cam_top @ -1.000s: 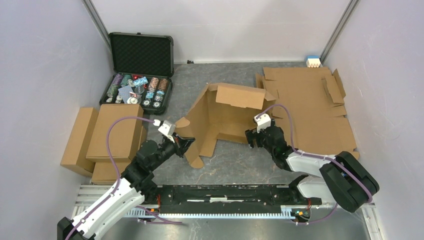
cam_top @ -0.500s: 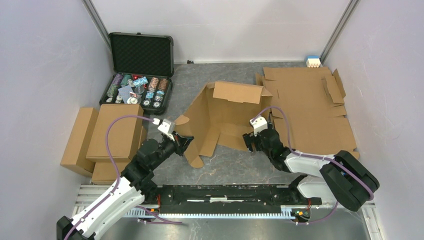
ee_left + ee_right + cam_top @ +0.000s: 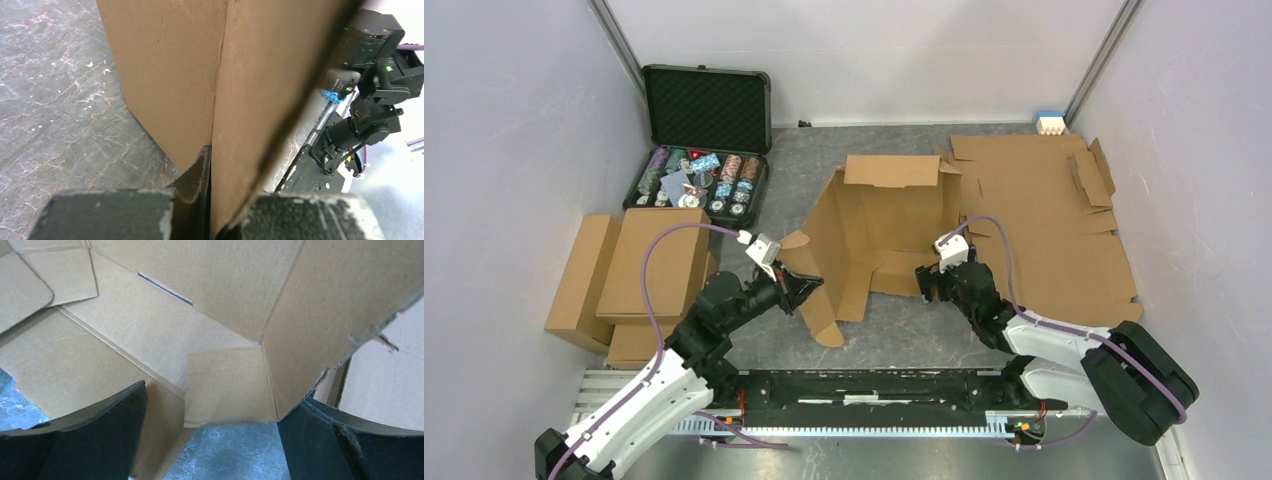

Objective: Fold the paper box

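Mid-fold here: the paper box [image 3: 879, 225] stands half-raised at the centre of the top view, back and left walls up, base flat on the table [image 3: 904, 335]. The left gripper [image 3: 807, 288] is pinched tight on the box's left-hand flap. The right gripper [image 3: 927, 284], jaws spread wide and holding nothing, hangs at the box's lower right corner. Next, I'd say, it must catch the small corner tab [image 3: 227, 385] and tuck it inward.

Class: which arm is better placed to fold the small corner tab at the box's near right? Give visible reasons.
Probably right: the right gripper stands open at that tab of the paper box, while the left gripper is shut on its left panel.
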You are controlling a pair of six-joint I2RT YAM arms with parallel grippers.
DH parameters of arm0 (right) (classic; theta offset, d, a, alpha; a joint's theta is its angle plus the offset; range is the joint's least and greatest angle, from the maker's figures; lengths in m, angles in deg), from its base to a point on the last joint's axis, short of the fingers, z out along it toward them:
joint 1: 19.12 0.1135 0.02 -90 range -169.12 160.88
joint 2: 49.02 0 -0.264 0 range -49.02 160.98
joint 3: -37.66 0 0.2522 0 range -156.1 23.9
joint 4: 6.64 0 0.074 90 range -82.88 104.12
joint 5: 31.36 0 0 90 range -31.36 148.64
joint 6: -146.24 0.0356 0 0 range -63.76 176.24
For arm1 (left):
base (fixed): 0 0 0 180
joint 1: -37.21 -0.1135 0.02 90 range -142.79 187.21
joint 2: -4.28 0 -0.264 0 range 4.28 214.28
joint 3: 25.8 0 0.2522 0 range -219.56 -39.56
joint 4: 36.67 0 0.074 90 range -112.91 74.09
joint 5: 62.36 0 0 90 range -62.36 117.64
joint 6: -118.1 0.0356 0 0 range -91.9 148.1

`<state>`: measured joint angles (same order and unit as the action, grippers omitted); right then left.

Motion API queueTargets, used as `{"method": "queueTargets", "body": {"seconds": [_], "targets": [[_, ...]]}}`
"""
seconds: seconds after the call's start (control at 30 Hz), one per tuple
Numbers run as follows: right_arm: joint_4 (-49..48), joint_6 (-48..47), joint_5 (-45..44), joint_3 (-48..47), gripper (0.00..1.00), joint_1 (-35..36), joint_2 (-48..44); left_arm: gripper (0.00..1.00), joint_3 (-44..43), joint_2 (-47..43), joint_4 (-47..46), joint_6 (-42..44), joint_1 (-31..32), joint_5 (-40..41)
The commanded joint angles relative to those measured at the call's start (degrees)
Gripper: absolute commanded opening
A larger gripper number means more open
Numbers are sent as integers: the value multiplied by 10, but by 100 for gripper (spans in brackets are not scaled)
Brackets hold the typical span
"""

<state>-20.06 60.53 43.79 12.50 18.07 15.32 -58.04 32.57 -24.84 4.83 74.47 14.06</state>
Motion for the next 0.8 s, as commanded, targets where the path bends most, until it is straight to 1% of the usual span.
{"method": "queueTargets", "body": {"seconds": [0.0, 0.07, 0.23, 0.33, 0.43, 0.5, 0.6, 0.77], "targets": [[-3, 42, 17, -9, 99, -27, 29, 8, -14, 11, -27, -37, 5, -54], [-15, 55, 37, -3, 99, -46, 38, 8, -7, 14, -28, -36, 11, -58], [-39, 65, 53, 11, 83, -57, 40, 8, 2, 28, -27, -18, 40, -50], [-46, 64, 69, 11, 80, -57, 37, 8, -9, 50, -21, -9, 52, -51], [-63, 66, 94, 20, 83, -57, 28, 8, -20, 73, -19, 1, 67, -47], [-68, 66, 96, 26, 90, -57, 21, 8, -27, 85, -10, 10, 78, -33], [-66, 64, 96, 29, 97, -58, 13, 8, -33, 86, 1, 24, 94, -10], [-60, 75, 77, 35, 98, -71, -6, 8, -39, 67, 28, 39, 98, 31]]}}
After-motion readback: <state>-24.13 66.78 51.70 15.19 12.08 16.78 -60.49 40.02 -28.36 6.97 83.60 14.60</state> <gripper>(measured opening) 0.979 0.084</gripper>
